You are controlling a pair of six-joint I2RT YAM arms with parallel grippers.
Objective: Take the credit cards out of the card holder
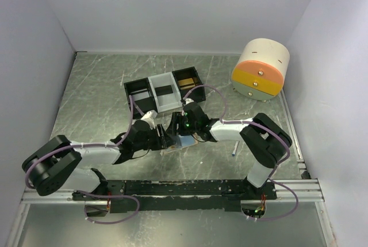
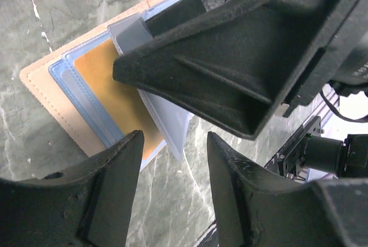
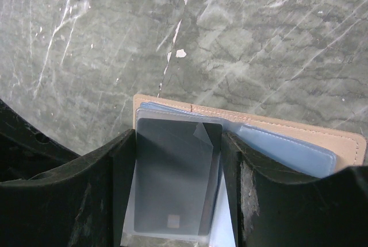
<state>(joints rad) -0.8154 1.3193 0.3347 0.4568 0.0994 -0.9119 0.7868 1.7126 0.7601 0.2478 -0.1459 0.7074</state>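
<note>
Right jaws tight on flat grey card (image 3: 172, 172)

- The left arm (image 1: 86, 156) and right arm (image 1: 233, 127) share one build: white tubular links set between bulky, rounded black joint housings.
- Thin lilac cables (image 1: 208, 87) run along both arms in loose loops.
- A small green light (image 1: 187, 125) glows on the right wrist.
- Both bases sit on a black rail (image 1: 184, 186) backed by silver extrusion.
- The left hand (image 2: 172, 143) has two matte black fingers of grainy plastic with moulded ridges.
- The right hand (image 3: 178, 143) has the same black fingers, scuffed with pale dust. In the left wrist view, one shows as a hollow, ribbed wedge.
</note>
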